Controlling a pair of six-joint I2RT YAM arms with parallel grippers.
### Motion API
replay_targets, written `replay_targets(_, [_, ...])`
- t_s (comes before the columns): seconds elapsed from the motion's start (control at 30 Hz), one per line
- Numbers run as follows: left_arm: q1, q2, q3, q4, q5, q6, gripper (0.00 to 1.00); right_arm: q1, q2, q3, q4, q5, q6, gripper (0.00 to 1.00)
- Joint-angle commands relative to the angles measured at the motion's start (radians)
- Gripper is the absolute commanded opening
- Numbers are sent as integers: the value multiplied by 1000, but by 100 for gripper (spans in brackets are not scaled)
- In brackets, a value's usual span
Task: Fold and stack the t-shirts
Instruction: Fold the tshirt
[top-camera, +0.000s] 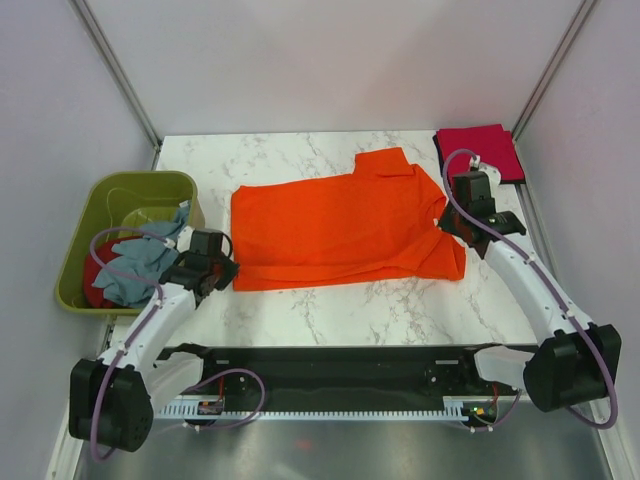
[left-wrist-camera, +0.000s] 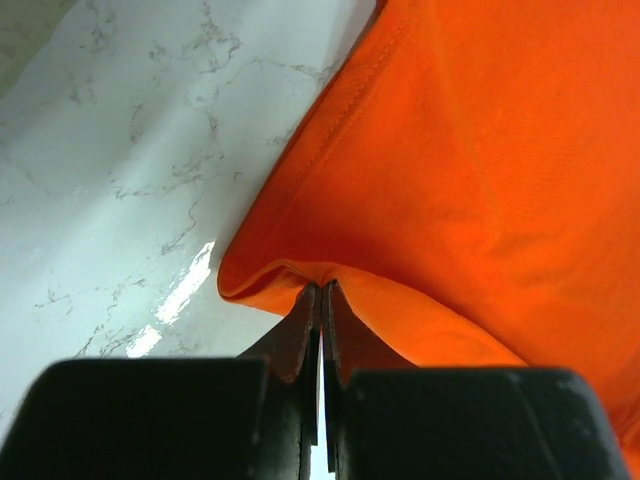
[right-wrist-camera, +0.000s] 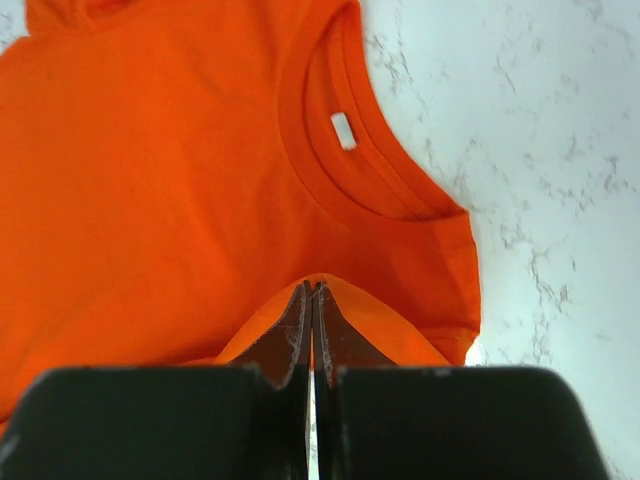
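Currently the left pincer (left-wrist-camera: 320, 292) is closed tight on a fold of fabric at the lower hem corner of the orange t-shirt (top-camera: 340, 225), its two tips pressed together with the cloth bunched up between them. The right pincer (right-wrist-camera: 312, 290) is likewise clamped on the same shirt, nipping a raised ridge of cloth at the shoulder just below the collar.

The shirt lies spread across the middle of the marble tabletop (top-camera: 300, 160), collar toward the right arm.

A small white tag (right-wrist-camera: 343, 130) sits inside the neckline. It is too small to show any writing.

A folded red t-shirt (top-camera: 480, 150) rests at the far right corner of the tabletop, partly behind the right arm's cable. At the left, a green tub (top-camera: 110, 185) holds a crumpled grey-blue t-shirt (top-camera: 140, 262) lying inside it, and a second red t-shirt (top-camera: 97, 280) mostly buried beneath it.
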Motion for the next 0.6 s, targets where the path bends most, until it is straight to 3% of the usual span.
replay_targets(0.0, [-10,36,26,-28,-57,-86,2,0,51,81,89,-23,-94,0])
replay_targets(0.57, [-16,281,199,-33,-152,-108,2,0,286,223,141,-66,-290,0])
